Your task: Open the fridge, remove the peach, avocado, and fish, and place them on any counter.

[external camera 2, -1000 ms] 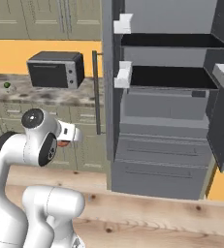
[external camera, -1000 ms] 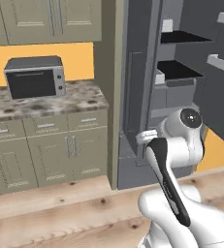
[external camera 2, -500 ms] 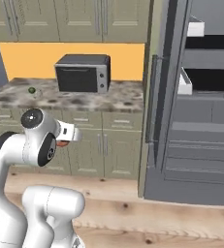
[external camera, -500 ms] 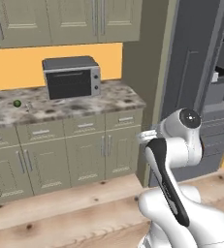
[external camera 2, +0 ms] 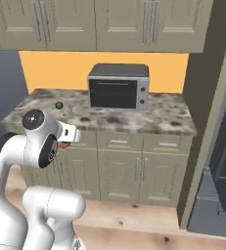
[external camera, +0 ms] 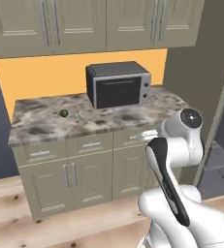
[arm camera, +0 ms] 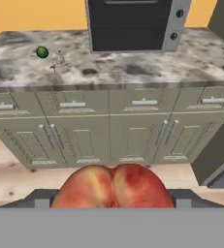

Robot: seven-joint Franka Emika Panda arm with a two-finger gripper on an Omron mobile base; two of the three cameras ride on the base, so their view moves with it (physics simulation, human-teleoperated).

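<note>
One peach [arm camera: 112,186], its cleft running upright, sat gripped between the wide-set jaws of the gripper [arm camera: 112,202], facing the counter [arm camera: 133,68] with the avocado [arm camera: 42,52].

from the left base view we look forward and down past the arm at the counter [external camera: 45,121] and toaster oven [external camera: 119,85]. the right base view faces the same counter and oven from the other side. the hand view sits lower, but above counter height, tilted down over the countertop and lower cabinets [arm camera: 108,131].
</note>
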